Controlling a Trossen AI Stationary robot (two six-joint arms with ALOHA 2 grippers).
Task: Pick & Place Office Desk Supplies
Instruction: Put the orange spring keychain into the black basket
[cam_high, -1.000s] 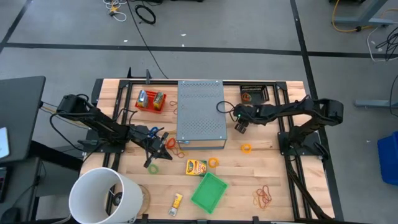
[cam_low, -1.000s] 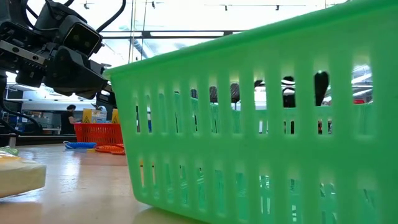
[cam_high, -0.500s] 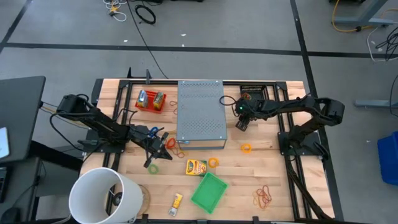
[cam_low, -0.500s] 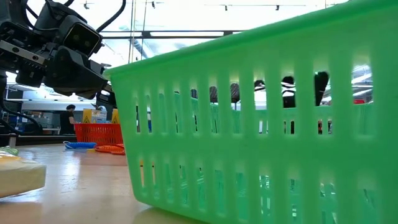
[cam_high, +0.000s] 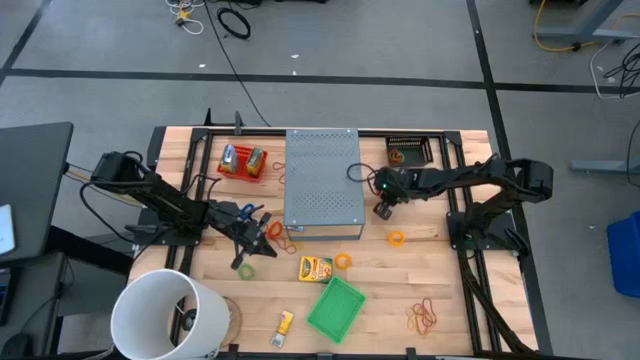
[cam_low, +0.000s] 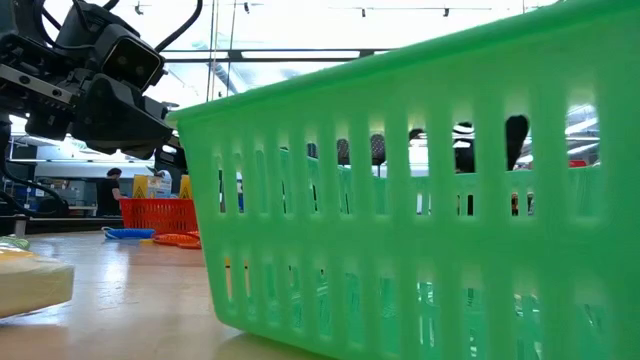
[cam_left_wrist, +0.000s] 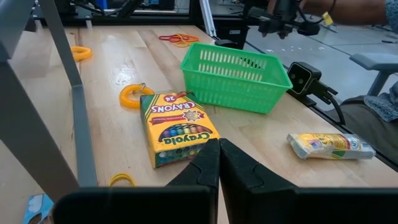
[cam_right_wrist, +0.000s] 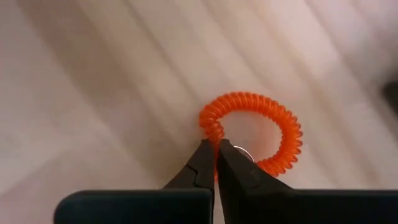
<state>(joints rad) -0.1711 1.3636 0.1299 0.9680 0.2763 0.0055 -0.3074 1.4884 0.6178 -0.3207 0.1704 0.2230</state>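
The right gripper (cam_right_wrist: 215, 163) is shut at the edge of an orange coiled plastic loop (cam_right_wrist: 255, 132) on the table right of the grey perforated metal box (cam_high: 322, 180). The left gripper (cam_left_wrist: 218, 163) is waiting, shut and empty. Most supplies are lying unsorted.

Yellow-orange crayon box (cam_left_wrist: 177, 127) lying flat on the bench (cam_left_wrist: 112, 74), "CRAYONS" printed along its green side band, "24" on the green corner flap, "Crayola" on its face near the crayon picture (upside down in the left wrist view), yellow packet's (cam_left_wrist: 329, 145) print unreadable
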